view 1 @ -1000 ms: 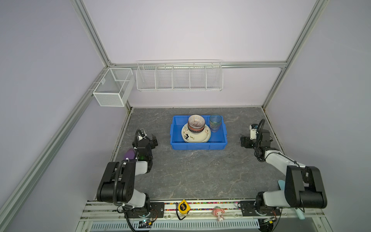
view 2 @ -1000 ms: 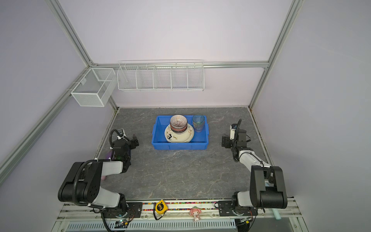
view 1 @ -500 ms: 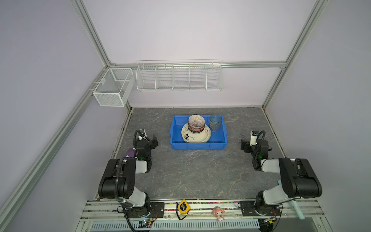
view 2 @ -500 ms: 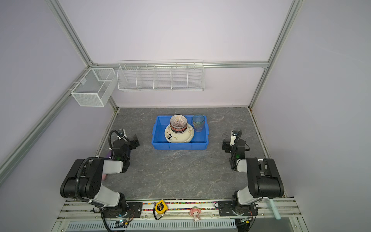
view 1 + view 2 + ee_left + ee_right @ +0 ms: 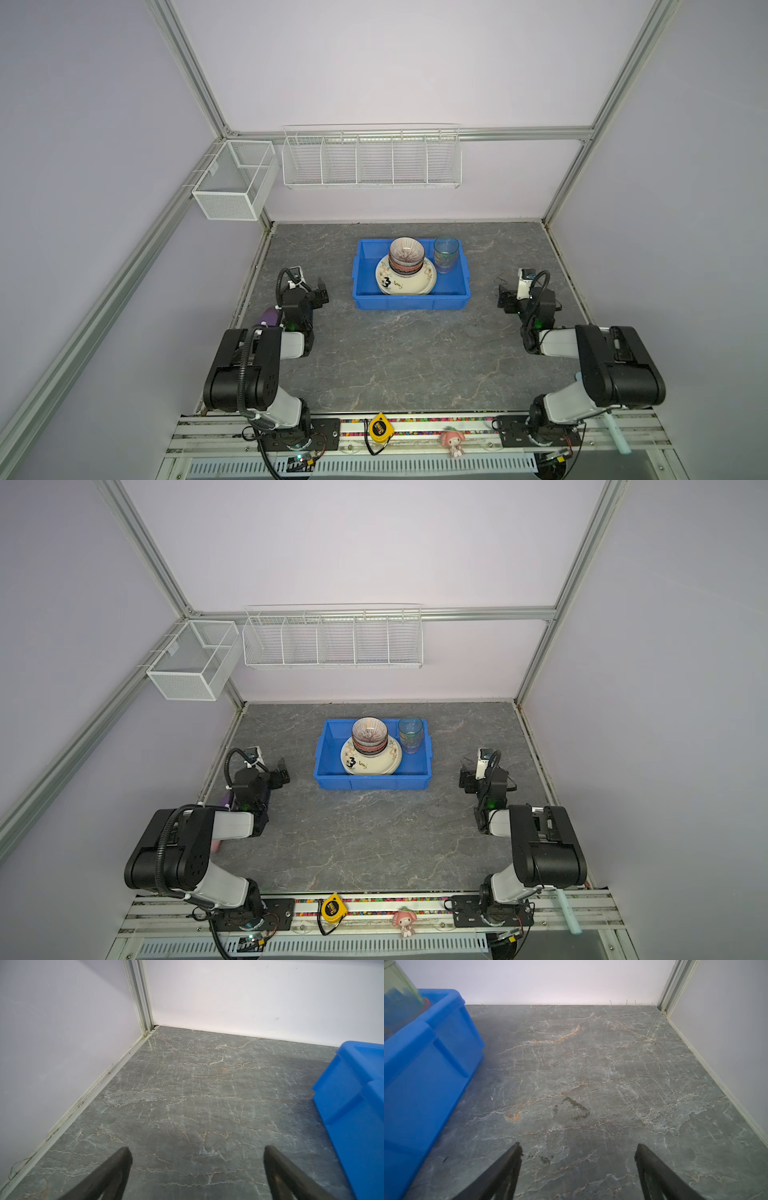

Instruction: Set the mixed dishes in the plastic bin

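The plastic bin (image 5: 411, 300) sits mid-tabletop (image 5: 395, 357), toward the far edge. Inside lies a cream plate (image 5: 409, 286) marked "3", with stacked patterned bowls (image 5: 406, 253) on it and a translucent green cup (image 5: 446, 255) in the bin's far right corner. The left gripper (image 5: 195, 1152), near the left edge, and the right gripper (image 5: 578, 1148), near the right edge, are both spread wide and empty.

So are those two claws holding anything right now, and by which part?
Nothing is held. The left gripper and the right gripper both stand open above the tabletop, on either side of the blue bin, where the dishes sit.
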